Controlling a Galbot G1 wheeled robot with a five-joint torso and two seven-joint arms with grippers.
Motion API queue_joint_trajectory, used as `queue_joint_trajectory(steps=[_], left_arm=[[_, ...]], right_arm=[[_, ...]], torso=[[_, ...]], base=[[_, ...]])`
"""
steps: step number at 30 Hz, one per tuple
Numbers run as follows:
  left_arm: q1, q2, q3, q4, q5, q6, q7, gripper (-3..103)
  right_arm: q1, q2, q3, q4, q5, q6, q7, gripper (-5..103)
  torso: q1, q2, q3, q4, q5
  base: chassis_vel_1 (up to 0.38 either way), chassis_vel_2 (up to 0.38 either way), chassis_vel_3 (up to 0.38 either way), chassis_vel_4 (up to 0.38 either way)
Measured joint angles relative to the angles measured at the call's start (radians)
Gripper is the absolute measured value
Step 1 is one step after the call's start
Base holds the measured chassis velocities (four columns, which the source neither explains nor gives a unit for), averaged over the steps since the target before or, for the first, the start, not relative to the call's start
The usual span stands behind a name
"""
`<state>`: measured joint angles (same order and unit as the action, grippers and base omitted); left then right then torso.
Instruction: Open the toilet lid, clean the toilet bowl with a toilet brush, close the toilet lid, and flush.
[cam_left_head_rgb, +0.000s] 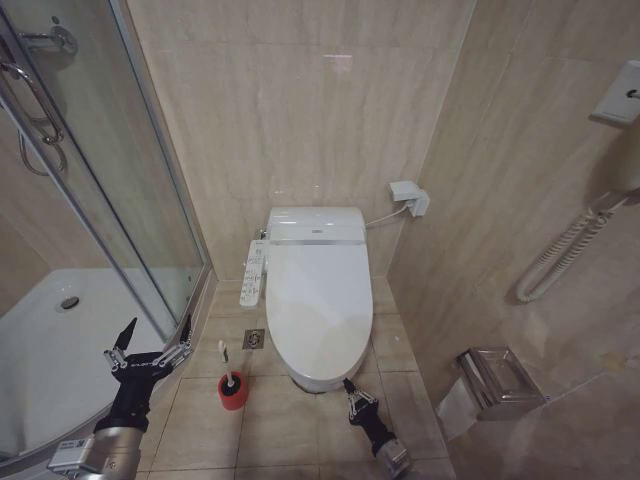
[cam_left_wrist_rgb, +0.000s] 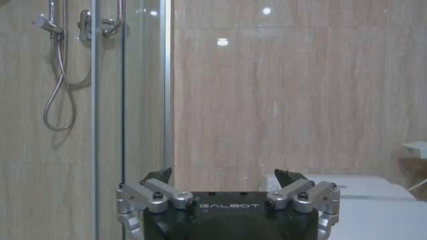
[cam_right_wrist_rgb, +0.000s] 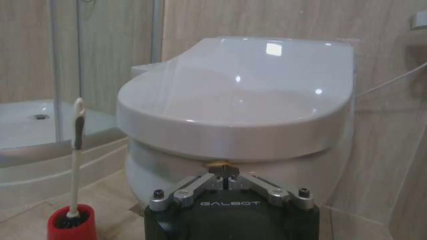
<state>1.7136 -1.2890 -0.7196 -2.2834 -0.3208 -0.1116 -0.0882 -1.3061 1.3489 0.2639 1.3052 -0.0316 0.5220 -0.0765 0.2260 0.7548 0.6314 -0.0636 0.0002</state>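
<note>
The toilet lid (cam_left_head_rgb: 318, 290) lies closed over the white toilet bowl (cam_left_head_rgb: 316, 380). Left of the bowl, on the floor tiles, the toilet brush (cam_left_head_rgb: 225, 362) stands upright in its red holder cup (cam_left_head_rgb: 233, 392). My left gripper (cam_left_head_rgb: 152, 338) hovers open to the left of the brush, beside the shower glass, with nothing between its fingers. My right gripper (cam_left_head_rgb: 351, 391) is low at the bowl's front right and shut. In the right wrist view its tips (cam_right_wrist_rgb: 224, 173) sit just under the lid's (cam_right_wrist_rgb: 253, 85) front rim by a small yellow tag (cam_right_wrist_rgb: 217, 163), with the brush (cam_right_wrist_rgb: 77, 150) off to one side.
A glass shower enclosure (cam_left_head_rgb: 120, 200) and its white tray (cam_left_head_rgb: 60, 340) take up the left side. A long button panel (cam_left_head_rgb: 254, 272) lies beside the toilet, and a floor drain (cam_left_head_rgb: 253, 339) sits near the brush. A paper holder (cam_left_head_rgb: 495, 378) and coiled cord (cam_left_head_rgb: 565, 250) hang on the right wall.
</note>
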Motion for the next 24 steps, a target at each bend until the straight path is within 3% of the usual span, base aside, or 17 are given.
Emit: queue_joint_trajectory(steps=[24], left_arm=[[0.0, 0.0, 0.0, 0.0, 0.0, 0.0, 0.0, 100]], right_arm=[[-0.037, -0.011, 0.052, 0.176, 0.105, -0.04, 0.01, 0]], torso=[[0.0, 0.0, 0.0, -0.0003, 0.0001]], base=[[0.0, 0.0, 0.0, 0.0]])
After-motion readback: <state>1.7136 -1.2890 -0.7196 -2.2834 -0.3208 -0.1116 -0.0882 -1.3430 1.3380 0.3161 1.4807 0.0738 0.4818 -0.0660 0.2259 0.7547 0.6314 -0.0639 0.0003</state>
